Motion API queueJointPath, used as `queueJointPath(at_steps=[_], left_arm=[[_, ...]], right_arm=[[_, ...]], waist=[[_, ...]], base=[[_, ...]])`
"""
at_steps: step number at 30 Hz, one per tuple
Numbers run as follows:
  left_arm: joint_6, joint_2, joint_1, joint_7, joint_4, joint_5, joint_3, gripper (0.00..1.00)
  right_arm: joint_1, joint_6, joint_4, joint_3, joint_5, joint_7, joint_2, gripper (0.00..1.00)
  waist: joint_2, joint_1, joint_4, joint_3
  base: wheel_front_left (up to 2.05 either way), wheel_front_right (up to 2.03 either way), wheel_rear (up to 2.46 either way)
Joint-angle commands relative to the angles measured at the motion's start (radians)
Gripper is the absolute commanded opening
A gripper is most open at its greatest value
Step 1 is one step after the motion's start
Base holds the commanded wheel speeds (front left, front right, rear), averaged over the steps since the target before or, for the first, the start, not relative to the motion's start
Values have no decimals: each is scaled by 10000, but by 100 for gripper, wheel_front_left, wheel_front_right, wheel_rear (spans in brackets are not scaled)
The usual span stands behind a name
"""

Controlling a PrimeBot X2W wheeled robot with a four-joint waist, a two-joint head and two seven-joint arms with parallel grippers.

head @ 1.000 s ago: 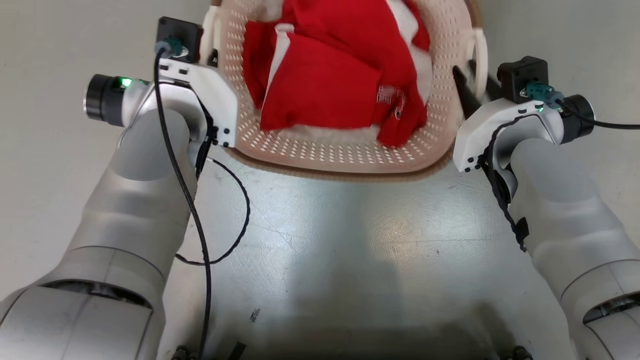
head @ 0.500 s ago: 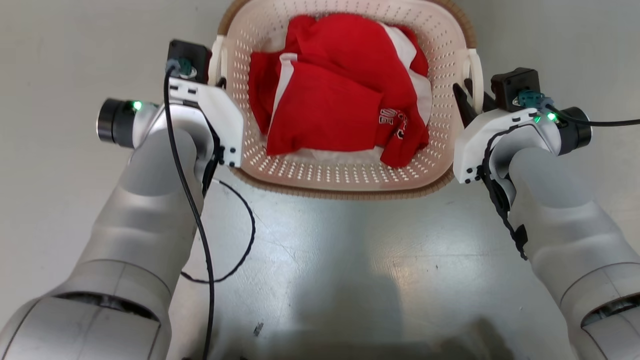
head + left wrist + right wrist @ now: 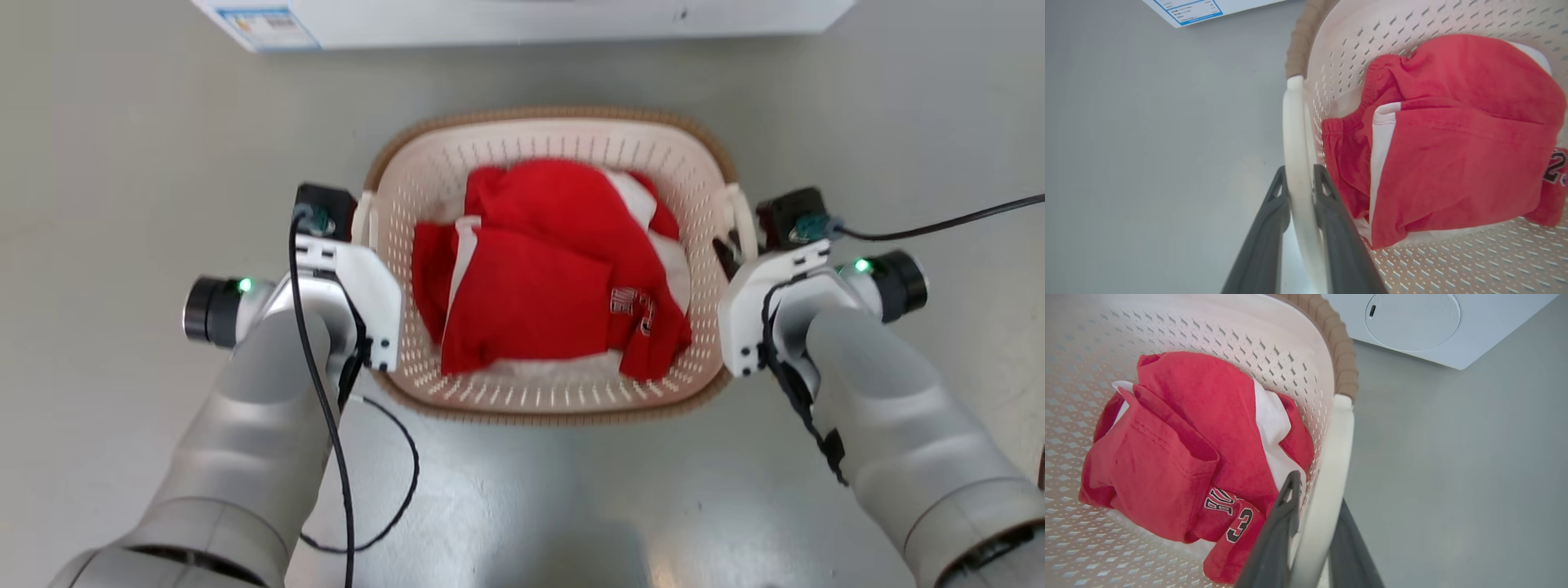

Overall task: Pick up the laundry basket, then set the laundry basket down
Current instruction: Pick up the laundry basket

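Clamping narrow on the left white loop handle [image 3: 1294, 122], the left pincer [image 3: 1298, 175] mirrors the right pincer [image 3: 1316, 490], closed on the right white loop handle [image 3: 1337, 433]. The cream perforated plastic laundry basket [image 3: 539, 143] with its brown woven-look rim hangs or sits directly between them, its length running arm to arm, neither arm nearer. Whether it touches the grey floor [image 3: 122, 163] is unclear. Crumpled red-and-white garments [image 3: 539, 278] inside show a "3" and partial black letters. The blue-edged label [image 3: 1184, 10] on the white washing machine [image 3: 1474, 335] beyond is too small to read.

Bright even light, floor glare
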Motion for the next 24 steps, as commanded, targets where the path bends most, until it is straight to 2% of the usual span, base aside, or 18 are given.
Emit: queueJointPath(at_steps=[1, 14, 24], left_arm=[[-88, 302, 307, 10, -115, -24, 55, 0], [-421, 301, 1981, 811, -115, -405, -325, 0], [-523, 308, 2902, 1206, -115, -565, -550, 0]], right_arm=[[498, 71, -297, 420, 167, 108, 254, 0], [2176, 71, -1247, 2916, 2306, 1343, -29, 0], [2987, 71, -1642, 4285, 3586, 1851, -141, 0]], waist=[[0, -1, -53, -646], [0, -1, 60, -3099], [0, -1, 178, -4411]], base=[[0, 0, 0], [0, 0, 0], [0, 0, 0]])
